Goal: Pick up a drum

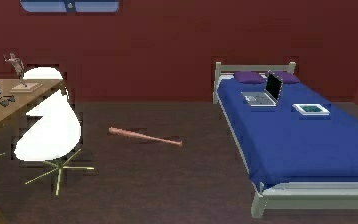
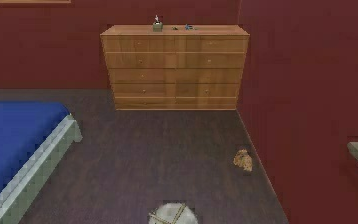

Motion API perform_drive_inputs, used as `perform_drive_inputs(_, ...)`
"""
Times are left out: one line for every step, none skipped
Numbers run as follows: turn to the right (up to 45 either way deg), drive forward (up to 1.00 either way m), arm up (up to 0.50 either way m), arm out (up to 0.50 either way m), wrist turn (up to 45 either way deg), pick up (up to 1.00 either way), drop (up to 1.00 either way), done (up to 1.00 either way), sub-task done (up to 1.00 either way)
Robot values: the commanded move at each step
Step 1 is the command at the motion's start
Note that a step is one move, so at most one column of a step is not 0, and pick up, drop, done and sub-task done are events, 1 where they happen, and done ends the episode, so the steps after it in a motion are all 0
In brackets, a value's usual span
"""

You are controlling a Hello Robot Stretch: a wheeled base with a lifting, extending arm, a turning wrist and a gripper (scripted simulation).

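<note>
I see a round pale thing (image 2: 174, 214) at six o'clock on the floor, dresser (image 2: 175, 67) at twelve; gripper state I cannot tell.

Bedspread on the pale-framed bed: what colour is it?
Plain blue bedspread, clearest in the forward view.

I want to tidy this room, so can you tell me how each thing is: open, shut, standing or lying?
laptop: open, on the bed.
bat: lying flat.
dresser: all drawers shut.
chair: upright, at the desk.
round pale thing: sitting on the floor.
</note>
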Motion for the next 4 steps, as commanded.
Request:
perform_drive_inputs(0.0, 0.0, 0.1, 0.0, 0.0, 0.0, 0.0, 0.0, 0.0)
perform_drive_inputs(0.0, 0.0, 0.0, 0.16, 0.0, 0.0, 0.0, 0.0, 0.0)
perform_drive_inputs(0.0, 0.0, 0.0, 0.0, 45.0, 0.0, 0.0, 0.0, 0.0)
perform_drive_inputs(0.0, 0.0, 0.0, 0.0, 45.0, 0.0, 0.0, 0.0, 0.0)
